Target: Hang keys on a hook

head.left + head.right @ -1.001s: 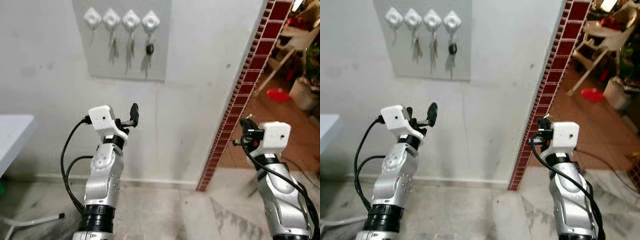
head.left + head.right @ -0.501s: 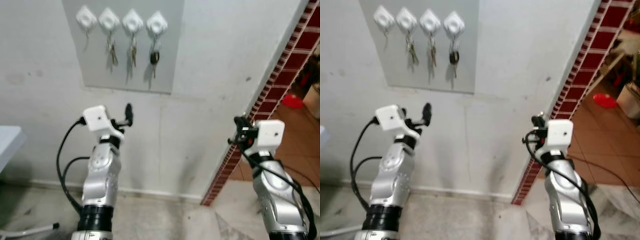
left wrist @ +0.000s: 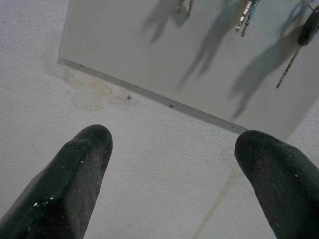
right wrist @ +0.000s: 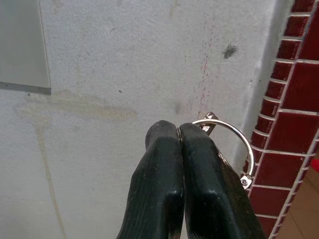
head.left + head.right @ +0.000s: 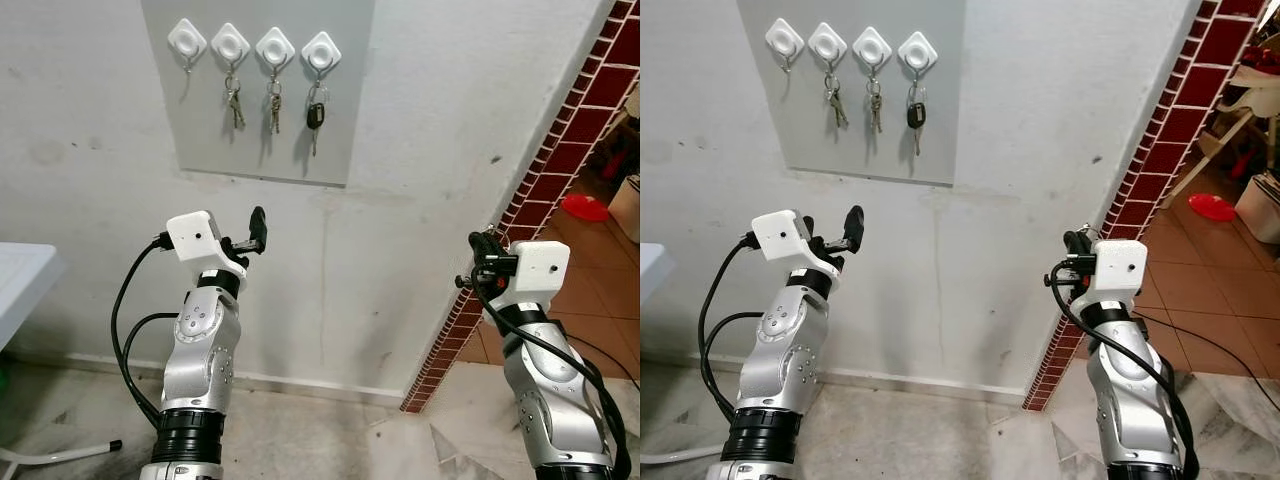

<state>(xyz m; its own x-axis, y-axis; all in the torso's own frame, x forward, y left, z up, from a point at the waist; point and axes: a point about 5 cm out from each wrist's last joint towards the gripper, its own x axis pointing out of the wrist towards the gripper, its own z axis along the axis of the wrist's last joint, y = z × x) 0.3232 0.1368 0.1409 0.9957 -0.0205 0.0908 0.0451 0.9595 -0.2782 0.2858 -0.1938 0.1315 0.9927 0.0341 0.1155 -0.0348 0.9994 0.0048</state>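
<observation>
A: Item one, the right gripper (image 4: 178,130). We list two rubbery black fingers (image 4: 160,184), matte and rounded, pressed flat together. They pinch a key ring (image 4: 234,139), a thin loop of bright polished metal that curves out to one side of the tips. Any keys on it we cannot make out.

B: And the left gripper (image 3: 172,142)?

A: Spread wide and bare; its blunt, dusty black fingertips (image 3: 82,164) stand well apart, with rough white plaster showing between them.

B: What do we record above it?

A: A flat grey wall panel (image 5: 200,110), smooth against the grainy wall (image 5: 430,110), up and ahead of the left gripper. Along its top runs a row of four white plastic hooks (image 5: 232,43), each a diamond-shaped pad with a round centre. The end hook (image 5: 187,39) on the robot's left carries nothing. The next two hold small metal key bunches (image 5: 234,104), and the fourth a black-headed key (image 5: 314,118) with a slim metal blade.

B: Beside the right gripper?

A: A border of glossy dark-red tiles (image 5: 545,160) with pale grout, just off to its outer side, running diagonally. Beyond it we note a terracotta tile floor (image 5: 590,270).
</observation>
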